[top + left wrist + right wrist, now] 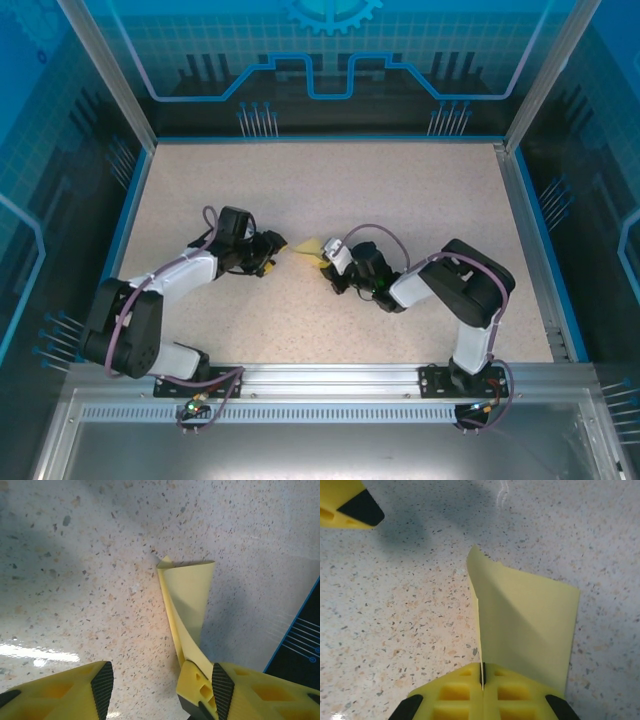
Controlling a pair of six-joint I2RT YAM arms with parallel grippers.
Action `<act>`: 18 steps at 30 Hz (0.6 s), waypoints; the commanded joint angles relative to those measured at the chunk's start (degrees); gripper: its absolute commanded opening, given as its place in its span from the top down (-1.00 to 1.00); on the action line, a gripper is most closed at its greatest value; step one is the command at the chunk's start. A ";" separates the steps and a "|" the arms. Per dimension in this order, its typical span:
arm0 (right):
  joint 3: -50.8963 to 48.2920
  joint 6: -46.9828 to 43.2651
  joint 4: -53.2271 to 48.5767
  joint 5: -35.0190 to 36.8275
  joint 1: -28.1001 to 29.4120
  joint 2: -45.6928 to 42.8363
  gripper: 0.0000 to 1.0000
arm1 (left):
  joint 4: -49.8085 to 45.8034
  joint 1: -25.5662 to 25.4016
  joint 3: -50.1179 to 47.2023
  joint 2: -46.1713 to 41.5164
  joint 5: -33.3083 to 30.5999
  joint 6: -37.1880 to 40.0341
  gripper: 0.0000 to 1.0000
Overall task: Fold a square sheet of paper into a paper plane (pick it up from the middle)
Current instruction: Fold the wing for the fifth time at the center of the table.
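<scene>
The square sheet of paper (305, 245) is pale yellow and sits mid-table between my two grippers. My right gripper (482, 676) is shut on it, pinching an upright flap (479, 625), while the rest of the sheet (530, 625) slopes down to the table on the right. In the left wrist view the paper (189, 592) rises as a curled strip from the right gripper's yellow fingertips (197, 687). My left gripper (162, 690) is open; its right pad (222, 690) is beside those fingertips, its left pad (102, 685) well apart over bare table.
The speckled beige table (330, 180) is walled by blue panels (330, 60) at the back and sides. A metal rail (330, 378) carries both arm bases at the near edge. One left fingertip (355, 505) shows in the top-left corner of the right wrist view.
</scene>
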 commanded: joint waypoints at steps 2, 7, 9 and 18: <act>0.89 10.93 -2.05 -7.02 -2.56 -1.18 1.00 | 5.57 -0.76 -2.49 0.16 2.58 2.05 -0.16; 1.33 19.76 -2.17 -10.61 -5.89 -0.95 1.00 | 9.68 -2.68 -2.46 2.73 4.22 2.90 -0.12; 1.98 22.35 -3.07 -12.50 -6.97 -0.95 1.00 | 10.63 -3.65 -1.91 3.97 4.62 3.11 -0.10; 5.80 31.75 -6.77 -22.22 -10.40 0.59 1.00 | 16.96 -6.49 -1.01 8.94 6.17 2.39 -0.01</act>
